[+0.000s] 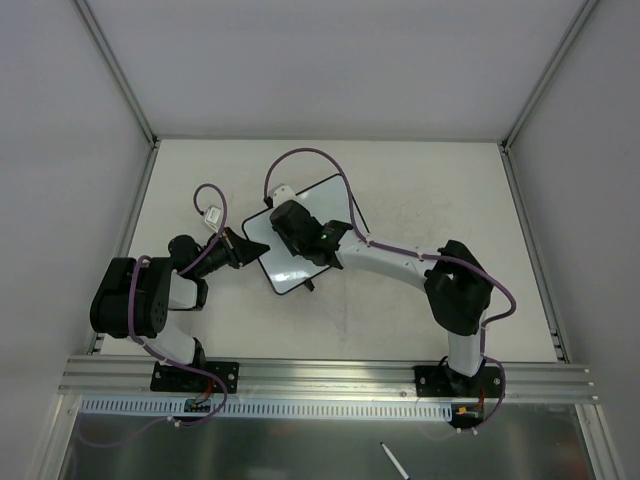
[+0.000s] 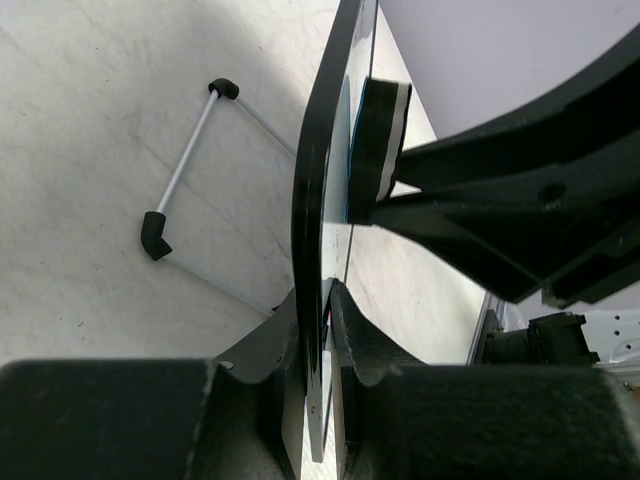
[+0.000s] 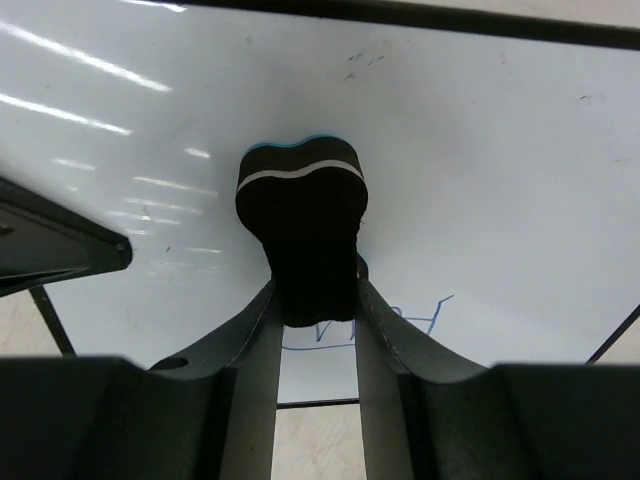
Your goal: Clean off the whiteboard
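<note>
The whiteboard (image 1: 323, 203) lies slantwise at the table's middle, left of centre. My left gripper (image 1: 258, 248) is shut on its left edge. In the left wrist view the board (image 2: 312, 200) stands edge-on between the fingers (image 2: 350, 340), with its wire stand and black feet (image 2: 185, 170) behind it. My right gripper (image 1: 290, 222) is over the board, shut on a black eraser with a white stripe (image 3: 300, 215), which presses on the white face (image 3: 490, 160). Blue writing (image 3: 415, 320) shows by the right fingers. The eraser also shows in the left wrist view (image 2: 380, 135).
Grey enclosure walls and aluminium posts (image 1: 125, 80) bound the table on three sides. An aluminium rail (image 1: 330, 375) runs along the near edge. White cabled wrist cameras sit at the left gripper (image 1: 212, 213) and over the middle of the board's far edge. A pen (image 1: 394, 460) lies below the rail.
</note>
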Robot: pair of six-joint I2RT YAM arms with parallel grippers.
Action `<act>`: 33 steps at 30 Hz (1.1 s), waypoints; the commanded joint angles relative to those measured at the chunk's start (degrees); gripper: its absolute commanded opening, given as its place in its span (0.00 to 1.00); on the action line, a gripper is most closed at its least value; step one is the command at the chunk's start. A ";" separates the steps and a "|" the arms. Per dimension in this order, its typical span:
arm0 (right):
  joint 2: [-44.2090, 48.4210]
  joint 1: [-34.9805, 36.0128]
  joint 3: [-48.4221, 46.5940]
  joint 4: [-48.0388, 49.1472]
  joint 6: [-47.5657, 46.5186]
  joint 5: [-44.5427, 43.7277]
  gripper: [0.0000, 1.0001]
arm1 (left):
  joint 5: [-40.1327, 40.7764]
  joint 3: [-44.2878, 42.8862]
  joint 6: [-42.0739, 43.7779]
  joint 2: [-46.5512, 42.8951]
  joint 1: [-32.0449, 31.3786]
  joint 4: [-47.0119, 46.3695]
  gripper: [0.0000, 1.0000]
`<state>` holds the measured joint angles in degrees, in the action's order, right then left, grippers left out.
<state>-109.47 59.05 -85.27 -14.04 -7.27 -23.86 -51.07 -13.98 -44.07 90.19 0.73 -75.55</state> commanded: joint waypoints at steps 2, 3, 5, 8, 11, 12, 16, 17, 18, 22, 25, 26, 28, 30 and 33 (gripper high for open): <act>-1.80 3.35 3.18 1.73 4.98 3.03 0.00 | -0.70 0.53 3.29 -1.16 -0.12 -13.22 0.00; -1.89 3.88 3.62 2.17 5.33 3.29 0.00 | -0.61 0.53 3.29 -1.16 -0.12 -13.31 0.00; -2.06 4.23 4.50 3.84 6.56 4.87 0.00 | -0.70 0.53 3.29 -1.07 -0.03 -13.31 0.00; -2.50 5.55 5.29 4.99 7.09 5.66 0.00 | -0.70 0.44 3.29 -1.07 -0.03 -13.40 0.00; -3.38 7.22 5.03 5.52 7.00 4.61 0.00 | -0.70 0.44 3.29 -1.07 -0.03 -13.31 0.00; -3.47 7.75 4.86 5.52 6.66 4.17 0.00 | -0.61 0.44 3.29 -1.07 -0.12 -13.31 0.00; -2.86 7.75 5.12 5.52 6.48 2.68 0.00 | -0.70 0.53 3.29 -1.16 -0.03 -13.40 0.00; -2.68 7.75 5.29 5.52 6.30 2.24 0.00 | -0.61 0.53 3.29 -1.16 -0.12 -13.31 0.00; -2.16 7.66 5.56 5.52 6.21 1.71 0.00 | -0.78 0.53 3.29 -1.07 -0.12 -13.40 0.00; -0.57 5.73 7.31 5.95 7.09 1.97 0.00 | -0.70 0.53 3.29 -1.16 -0.12 -13.31 0.00; 1.18 3.54 10.29 7.45 8.92 2.32 0.00 | -0.61 0.53 3.21 -1.07 -0.12 -13.31 0.00; 1.62 2.75 11.26 8.67 9.81 2.93 0.00 | -0.70 0.53 3.21 -1.07 -0.03 -13.40 0.00; 3.38 0.29 14.16 9.91 10.87 4.95 0.00 | -0.79 0.44 3.21 -1.07 -0.03 -13.40 0.00; 4.35 -2.52 16.10 11.40 12.45 5.75 0.00 | -0.79 0.44 3.21 -0.98 -0.12 -13.31 0.00; 6.55 -5.77 19.70 12.99 13.33 6.72 0.00 | -0.79 0.44 3.21 -0.98 -0.12 -13.40 0.00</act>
<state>-102.87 58.54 -69.58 0.78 3.77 -15.79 -50.85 -13.85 -44.01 90.19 0.78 -75.70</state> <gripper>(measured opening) 0.337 0.101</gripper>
